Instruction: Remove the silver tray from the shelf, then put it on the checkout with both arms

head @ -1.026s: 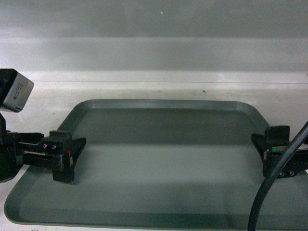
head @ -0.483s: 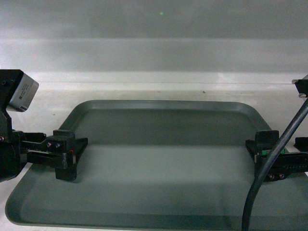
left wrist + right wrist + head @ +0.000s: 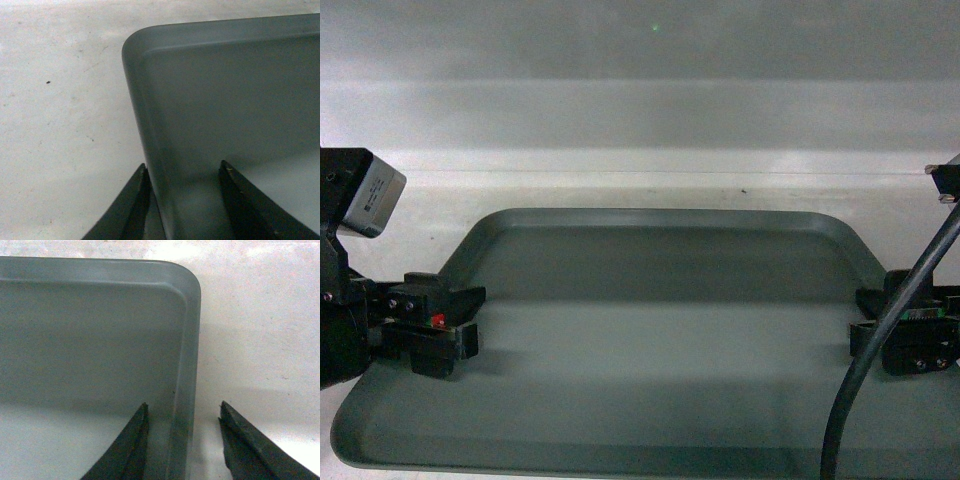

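We had the tray (image 3: 660, 330) flat on the white surface (image 3: 620, 185), our left gripper (image 3: 182, 200) at nine o'clock and right gripper (image 3: 182, 440) at three, each spread astride its rim, unclamped.

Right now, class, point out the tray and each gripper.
tray (image 3: 660, 330), head view, bare floor
left gripper (image 3: 182, 200), left wrist view, straddling the rim
right gripper (image 3: 182, 440), right wrist view, straddling the rim
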